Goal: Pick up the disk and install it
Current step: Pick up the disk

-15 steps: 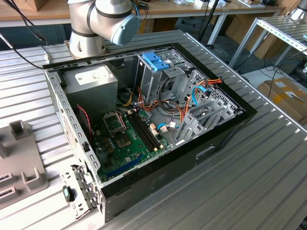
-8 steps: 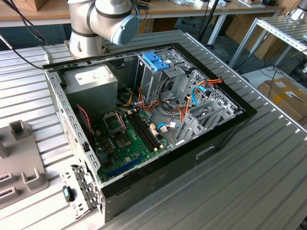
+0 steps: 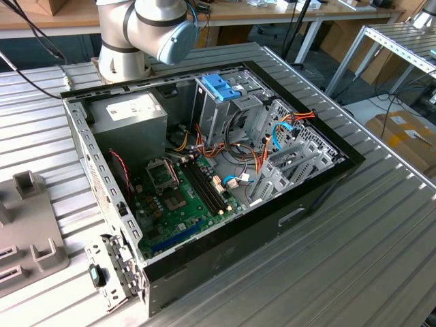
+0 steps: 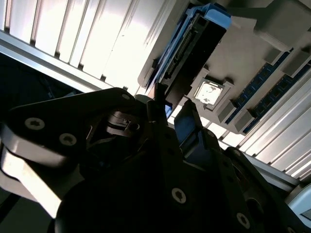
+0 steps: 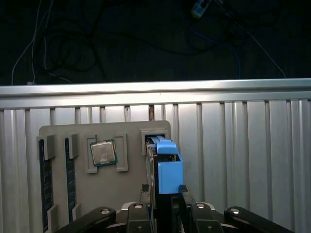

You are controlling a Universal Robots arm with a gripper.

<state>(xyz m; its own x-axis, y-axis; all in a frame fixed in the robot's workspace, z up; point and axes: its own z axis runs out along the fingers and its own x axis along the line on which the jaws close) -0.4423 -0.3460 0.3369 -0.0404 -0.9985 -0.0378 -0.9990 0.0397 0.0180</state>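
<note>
First wrist view: shows the disk (image 5: 165,170) standing on edge in a slot of a grey holder tray (image 5: 129,189), bright blue carrier uppermost, not yet lifted out. Catches the gripper (image 5: 167,191) closed narrow on the disk, one dark finger (image 5: 186,199) against each flat side. Sets a processor chip (image 5: 103,153) in a square recess just beside the disk's slot and two memory sticks (image 5: 43,167) on edge in grooves past the chip. Rests the tray on a ribbed metal table (image 5: 243,145), loose cables (image 5: 73,48) in the dark beyond the table's edge. Second wrist view: gives the same clamp from close in, the disk rising from between the black fingers, the chip near it on the tray. Exterior view: takes in an open computer case (image 3: 272,231) on the table, the arm's base (image 3: 122,48) just behind it. Finds inside a green motherboard (image 3: 180,194) flat on the case floor, a grey power supply box (image 3: 129,112) with a white sticker in the corner nearest the arm's base, a bare blue bracket (image 3: 221,87) on top of the drive cage (image 3: 218,119), and orange and blue wires (image 3: 272,136) between the cage and the case wall toward the exterior view's right. Puts part of a grey slotted plate (image 3: 27,231) at the exterior view's left edge, apart from the case.
</note>
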